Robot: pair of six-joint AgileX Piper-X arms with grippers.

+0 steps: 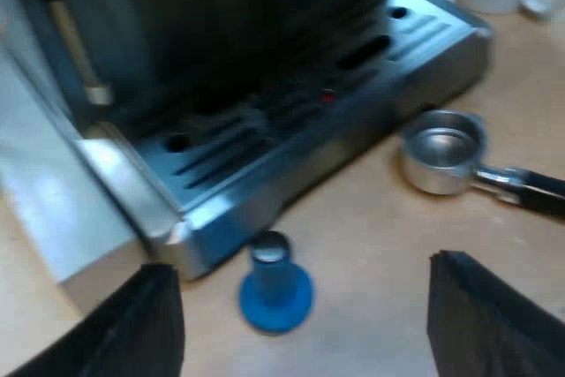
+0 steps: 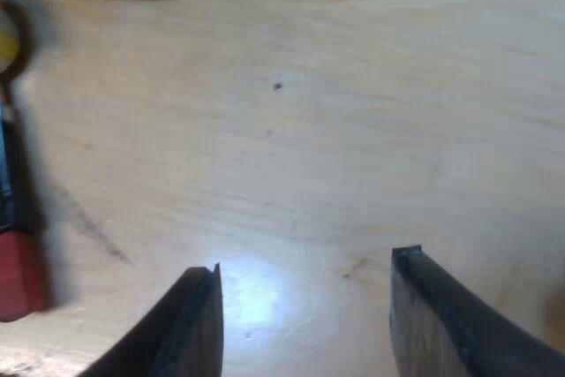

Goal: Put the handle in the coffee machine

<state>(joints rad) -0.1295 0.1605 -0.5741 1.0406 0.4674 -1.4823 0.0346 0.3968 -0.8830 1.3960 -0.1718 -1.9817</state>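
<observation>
- Left end effector (image 1: 302, 264): fingers spread wide, empty, hovering above the blue tamper (image 1: 275, 293) on the surface (image 1: 380, 245).
- Right end effector (image 2: 309, 262): wide apart, empty, over the surface.
- Metal holder (image 1: 441, 152): lying loose on the surface, near the espresso machine (image 1: 265, 165).

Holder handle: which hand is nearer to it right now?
Right, likely. The right hand hovers beside the handle's red end; the left hand is at the blue tamper, with the holder farther ahead.

the left hand (image 1: 302, 267) is hovering over the bench (image 1: 388, 245), fingers spread wide; a blue tamper (image 1: 275, 293) is standing just ahead, by the espresso machine (image 1: 291, 130), the metal holder (image 1: 444, 152) lying loose farther ahead.
</observation>
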